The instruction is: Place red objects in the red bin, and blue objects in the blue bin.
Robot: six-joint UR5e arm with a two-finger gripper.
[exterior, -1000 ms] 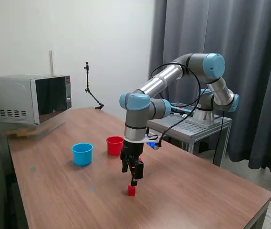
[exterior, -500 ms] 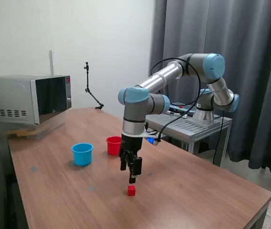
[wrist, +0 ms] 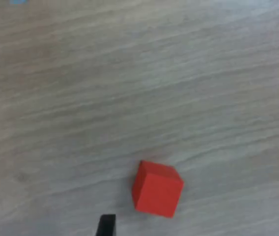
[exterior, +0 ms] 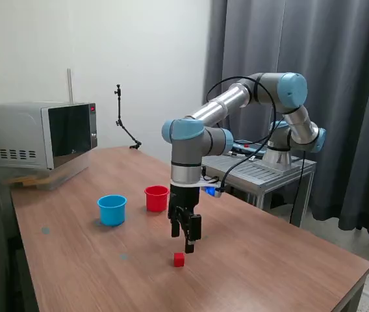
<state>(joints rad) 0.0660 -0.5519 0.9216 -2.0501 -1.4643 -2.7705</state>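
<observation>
A: Jaws look spread and empty. Wrist view shows two dark fingertips point(wrist: 106, 225) wide apart at the frame edge, nothing between them. Gripper point(exterior: 188, 242) hangs above the table point(exterior: 269, 260), not touching it.

B: Red cube?

A: Red cube point(exterior: 179, 259) sits on the table, just below the gripper and a bit toward the exterior view's left of it. Clear gap between them. Wrist view has it point(wrist: 156, 189) lying flat on the wood, turned slightly askew to the grain, near one fingertip but not touching.

B: Change vs earlier frames?

A: One second ago the fingers were down right at the cube. Half a second ago the gripper was lifted clear, directly over it. Now it is about as high but shifted toward the exterior view's right, so the cube is off to one side rather than underneath. Cube spot is unchanged across all three.

B: Cups?

A: Same places. Red cup point(exterior: 156, 198) upright, behind the gripper. Blue cup point(exterior: 112, 210) upright, near it on the exterior view's left. Both well apart from the cube. Can't see into either from this angle.

B: Other cubes?

A: Only this one red cube is visible in either view.

B: Anything else?

A: Microwave point(exterior: 38, 133) at the table's far left corner in the exterior view.
</observation>
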